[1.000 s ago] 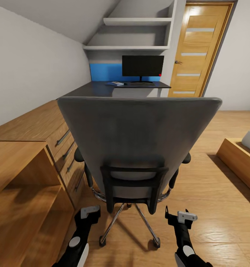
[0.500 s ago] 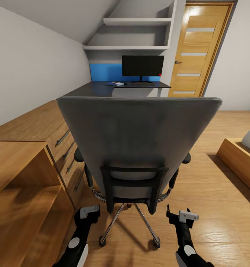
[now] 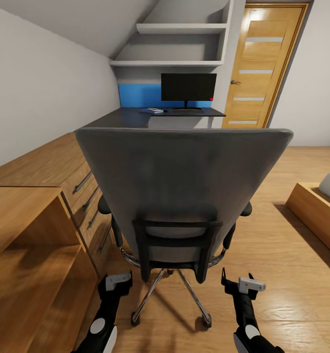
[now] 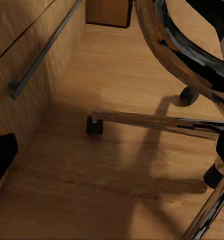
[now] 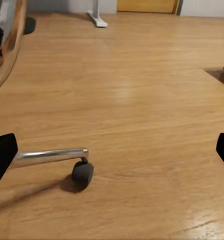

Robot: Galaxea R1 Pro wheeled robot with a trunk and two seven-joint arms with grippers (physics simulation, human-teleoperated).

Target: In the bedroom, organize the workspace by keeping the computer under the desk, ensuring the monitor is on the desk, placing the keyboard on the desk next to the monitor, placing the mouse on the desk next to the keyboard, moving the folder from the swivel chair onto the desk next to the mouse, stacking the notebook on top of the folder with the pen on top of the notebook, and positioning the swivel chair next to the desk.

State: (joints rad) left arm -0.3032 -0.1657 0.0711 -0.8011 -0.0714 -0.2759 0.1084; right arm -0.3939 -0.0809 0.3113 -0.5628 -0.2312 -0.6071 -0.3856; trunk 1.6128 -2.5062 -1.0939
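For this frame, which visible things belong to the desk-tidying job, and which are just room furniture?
Job:
swivel chair
desk
monitor
folder, probably, on the desk

Not the job:
wooden drawer chest
door
wall shelves
bed frame

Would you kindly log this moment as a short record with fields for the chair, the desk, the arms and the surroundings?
swivel chair: directly ahead, back toward the camera, standing short of the desk
desk: beyond the chair; monitor upright on it
left gripper: low, near the chair's metal base, holding nothing
right gripper: low, fingers apart, holding nothing
wooden drawer chest: along the left wall
door: closed, right of the desk
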